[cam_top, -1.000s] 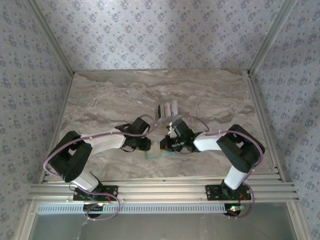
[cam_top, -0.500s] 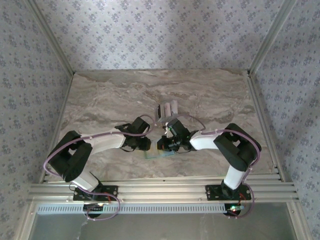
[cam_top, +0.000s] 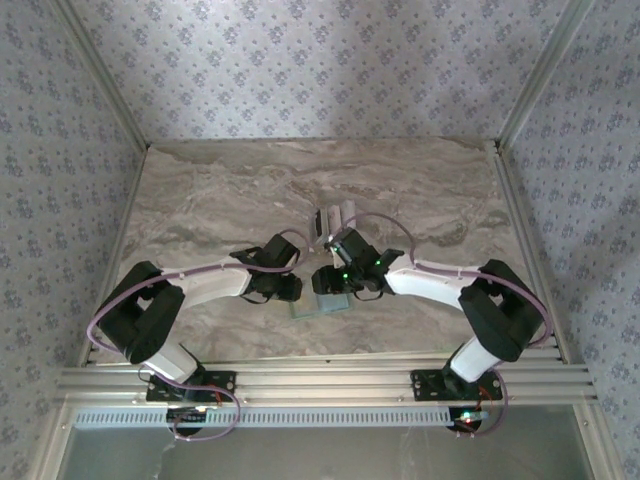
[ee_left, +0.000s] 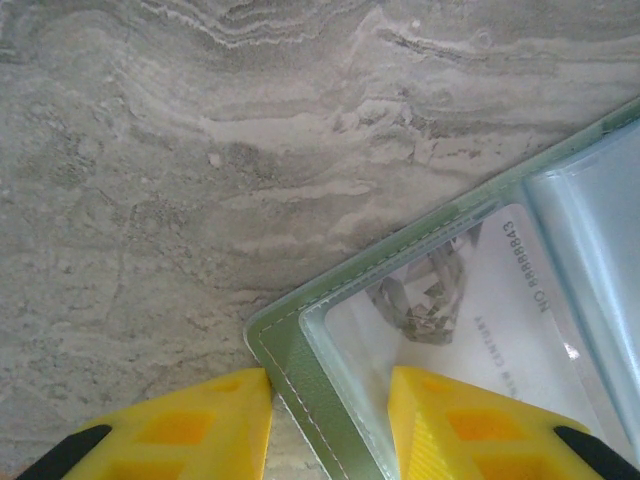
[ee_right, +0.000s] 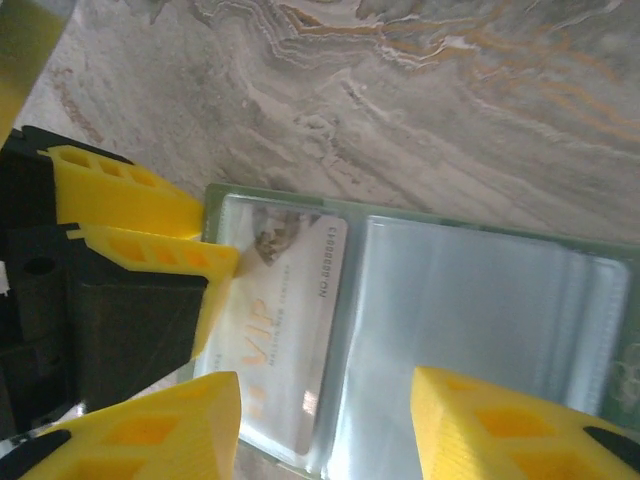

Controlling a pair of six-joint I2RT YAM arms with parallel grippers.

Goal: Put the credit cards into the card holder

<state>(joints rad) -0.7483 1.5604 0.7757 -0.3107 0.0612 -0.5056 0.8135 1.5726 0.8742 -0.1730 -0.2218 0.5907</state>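
Observation:
The pale-green card holder (ee_right: 400,215) lies open on the table, its clear pockets facing up (cam_top: 322,306). A white credit card (ee_right: 285,320) printed VIP sits inside the left pocket (ee_left: 480,310). My right gripper (ee_right: 325,420) hovers open over the holder with nothing between its fingers. My left gripper (ee_left: 330,385) stands at the holder's corner with its jaws apart, one finger (ee_right: 150,255) on the card's pocket and the other beside the green edge. More credit cards (cam_top: 335,216) lie farther back on the table.
The marble tabletop (cam_top: 220,190) is bare around the holder. Patterned walls close in the back and both sides. Both grippers (cam_top: 312,285) crowd together over the holder, near the front rail (cam_top: 320,378).
My right gripper has opened from shut and risen slightly over the holder, its elbow swinging out to the right. The left arm has not moved.

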